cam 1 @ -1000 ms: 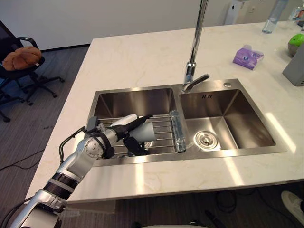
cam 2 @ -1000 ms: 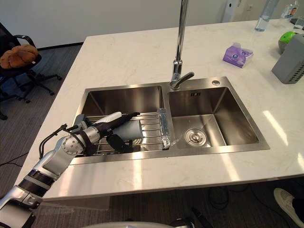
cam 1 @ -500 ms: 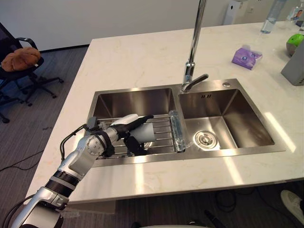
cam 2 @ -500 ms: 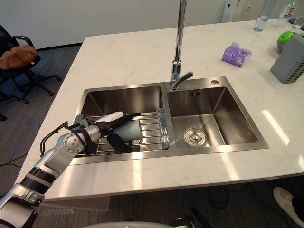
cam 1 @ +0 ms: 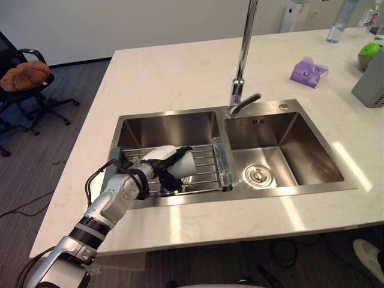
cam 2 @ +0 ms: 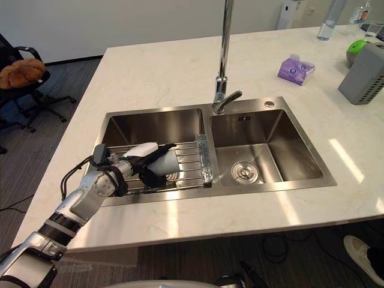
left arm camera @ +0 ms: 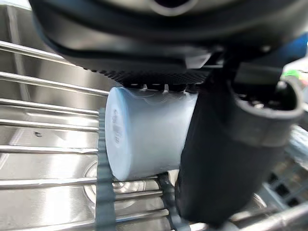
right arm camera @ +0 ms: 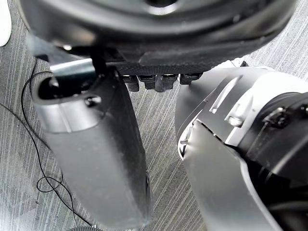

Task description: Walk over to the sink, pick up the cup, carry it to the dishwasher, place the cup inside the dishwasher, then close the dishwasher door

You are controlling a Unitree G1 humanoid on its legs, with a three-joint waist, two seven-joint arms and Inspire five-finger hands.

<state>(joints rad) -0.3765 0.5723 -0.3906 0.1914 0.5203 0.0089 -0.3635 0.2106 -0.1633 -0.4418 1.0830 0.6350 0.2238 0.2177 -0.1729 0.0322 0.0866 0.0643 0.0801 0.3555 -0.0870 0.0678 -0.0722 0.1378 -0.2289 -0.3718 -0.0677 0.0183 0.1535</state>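
Head camera looking down on a pale stone counter (cam 1: pixel 168 72) with a steel double sink (cam 1: pixel 174 129) at the centre of the frame and a tall faucet (cam 1: pixel 240 90) rising behind the divider between the basins. A wire rack (cam 1: pixel 204 165) spans the near part of the left basin.

The cup (cam 1: pixel 183 165), pale blue-grey, is on its side at that rack, left of centre and in the lower half of the frame. Your left hand (cam 1: pixel 159 162) reaches in from the lower left and is open around it. The left wrist view shows the cup (left arm camera: pixel 144 134) lying between the row of fingers and the thumb, with the rack bars just behind it. From these views you cannot tell whether the cup rests on the bars or has cleared them.

Your right hand (right arm camera: pixel 96 154) hangs over the striped floor, well away from the sink, and it is open.

You appear to be in the pick-up step: the walk to the sink is done, the grasp is not yet closed, and the carry has not begun. The next move calls for closing the fingers on the cup, then a straight lift, so the cup clears the rack bars and the basin rim before you turn towards the dishwasher. Make the hold firm, as a smooth cup may slip.
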